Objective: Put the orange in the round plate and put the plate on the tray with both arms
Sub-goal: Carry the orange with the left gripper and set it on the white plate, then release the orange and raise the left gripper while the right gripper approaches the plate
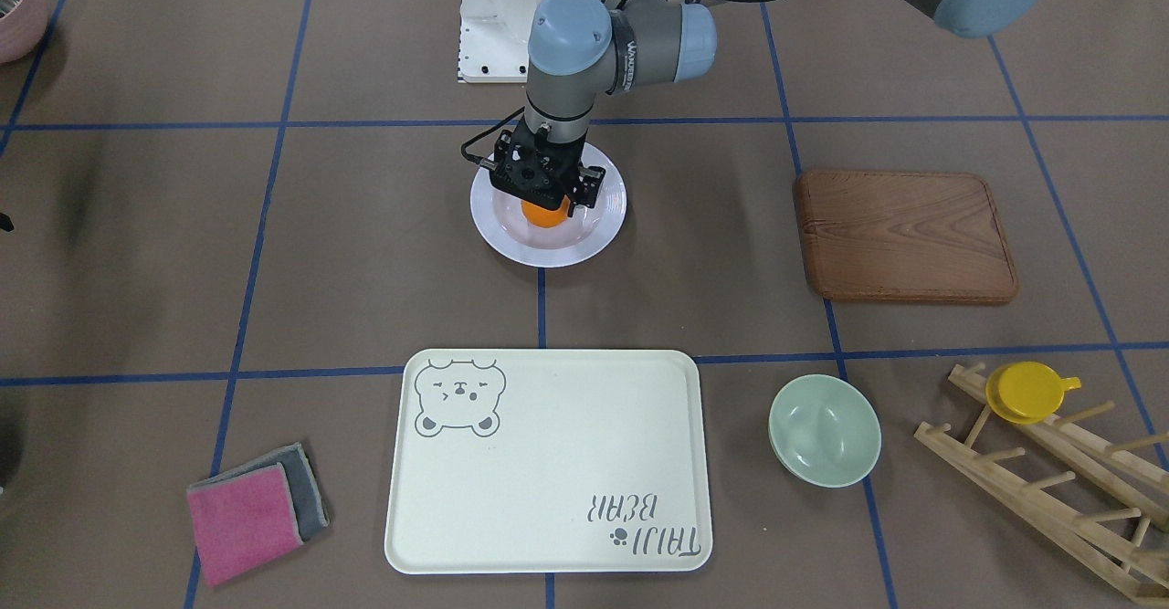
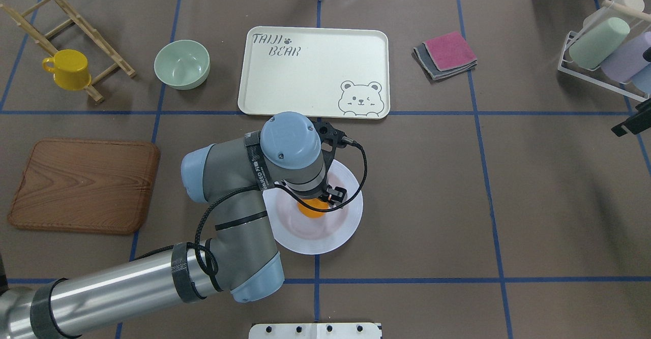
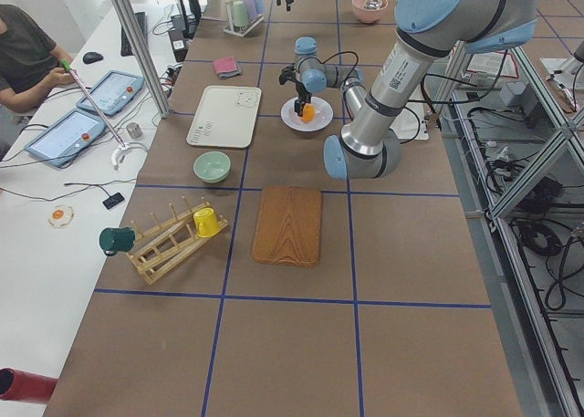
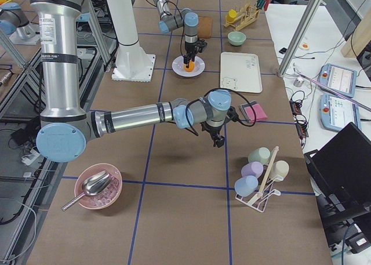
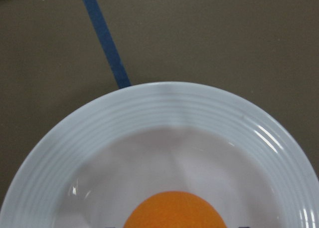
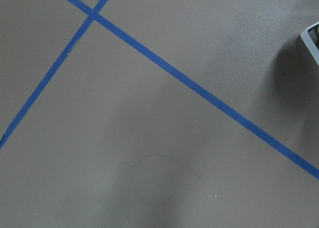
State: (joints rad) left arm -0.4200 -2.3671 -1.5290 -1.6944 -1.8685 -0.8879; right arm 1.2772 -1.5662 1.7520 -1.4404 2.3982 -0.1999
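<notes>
Where the left arm [image 2: 239, 176] reaches in from the overhead view's left, the left jaws point straight down into the plate [image 2: 335, 237] with the orange [image 2: 311, 209] between them. Their tips are mostly hidden, but they do not pinch the fruit. The orange is inside the plate's well. The plate sits on the brown bench [image 2: 432, 202], gridded with blue tape, near the tray [image 2: 305, 74] but apart from it. Across the bench from left to right lie a yellow cup [image 2: 68, 68] hung on a wooden rack [image 1: 1023, 504], a wooden board [image 2: 84, 184], a green bowl [image 2: 182, 64], the tray, folded pink and grey cloths [image 2: 446, 54], and pastel cups [image 2: 599, 43] racked on their sides. The right arm [image 4: 133, 115] stretches low over the bench by the cloths; the right jaws are open, though how far cannot be told. Beyond the bench a person [image 3: 23, 52] sits at a white table [image 3: 36, 280] with tablets [image 3: 105, 93]. A pink bowl [image 4: 115, 200] holds a metal scoop [image 4: 91, 185].
</notes>
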